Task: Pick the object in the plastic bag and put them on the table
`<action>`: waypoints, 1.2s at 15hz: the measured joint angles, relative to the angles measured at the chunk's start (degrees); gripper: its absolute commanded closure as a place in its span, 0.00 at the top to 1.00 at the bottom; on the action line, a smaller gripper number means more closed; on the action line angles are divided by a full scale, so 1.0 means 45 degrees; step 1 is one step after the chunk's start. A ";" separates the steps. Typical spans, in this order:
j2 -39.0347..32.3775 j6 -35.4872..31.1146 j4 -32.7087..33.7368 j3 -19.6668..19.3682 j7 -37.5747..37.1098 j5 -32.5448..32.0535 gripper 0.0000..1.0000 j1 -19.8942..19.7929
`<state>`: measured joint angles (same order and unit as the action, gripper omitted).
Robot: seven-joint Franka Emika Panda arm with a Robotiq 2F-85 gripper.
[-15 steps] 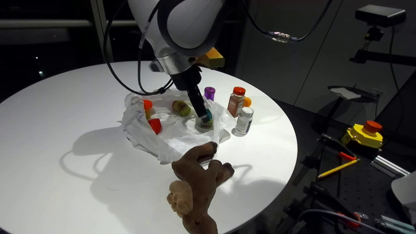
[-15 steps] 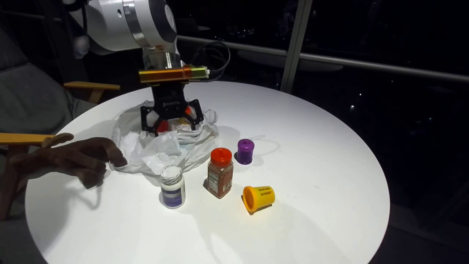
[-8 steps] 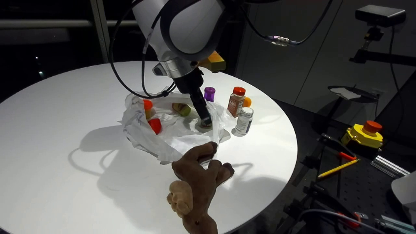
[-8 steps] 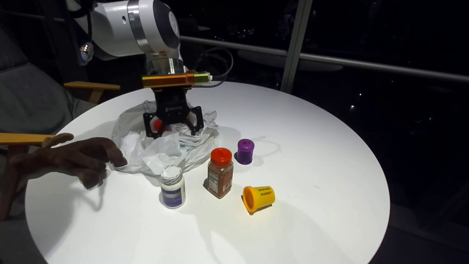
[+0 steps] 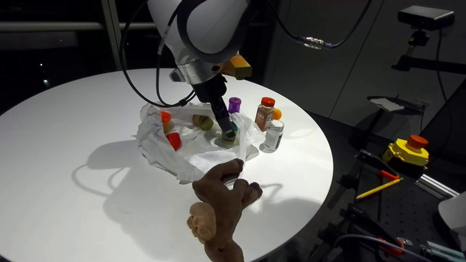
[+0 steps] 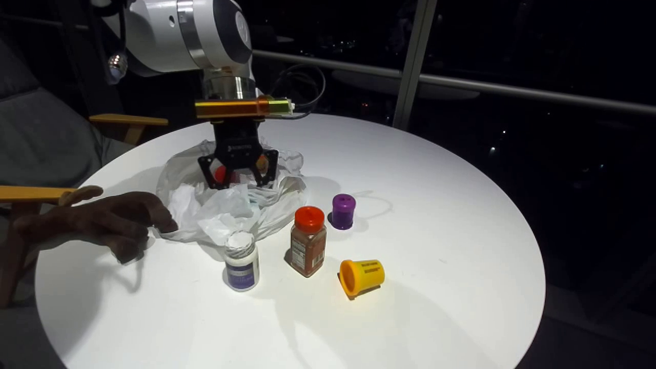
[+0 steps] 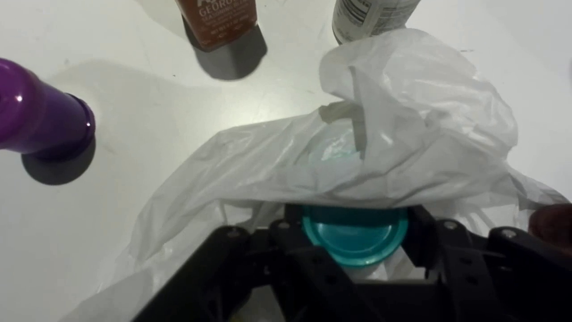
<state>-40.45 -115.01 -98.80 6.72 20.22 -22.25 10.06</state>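
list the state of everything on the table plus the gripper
gripper: closed on the teal-lidded jar
teal-lidded jar: lid on
plastic bag: crumpled, open
yellow-green jar: on its side
orange-lidded jar: lid on, partly hidden
red piece: pose unclear
seasoning jar: upright, capped
white bottle: upright, capped
purple container: standing on end
yellow cup: on its side
plush toy: lying down

1. My round white table [image 6: 435, 215] carries a plastic bag [image 6: 226, 211].
2. Near the bag stand a white bottle [image 6: 242, 265], red-capped bottle [image 6: 308, 246], purple jar [image 6: 343, 212].
3. Farther from it lies my yellow cup [image 6: 368, 277].
4. Beside the bag, a teddy bear [image 5: 222, 202].
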 measured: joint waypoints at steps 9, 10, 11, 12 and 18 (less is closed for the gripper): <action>0.1817 -0.0868 -0.0464 0.1202 -0.1267 0.1530 0.23 0.0404; 0.2226 -0.1179 -0.0778 0.1160 -0.1811 0.1513 0.23 0.0517; 0.2727 -0.1466 -0.1213 0.1088 -0.2390 0.1467 0.23 0.0619; 0.3303 -0.1702 -0.1742 0.0997 -0.2970 0.1369 0.23 0.0711; 0.7470 -0.2041 -0.5650 0.0281 -0.6450 0.0173 0.23 0.0739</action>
<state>-6.84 -124.19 -124.22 7.99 -8.80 -21.47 13.38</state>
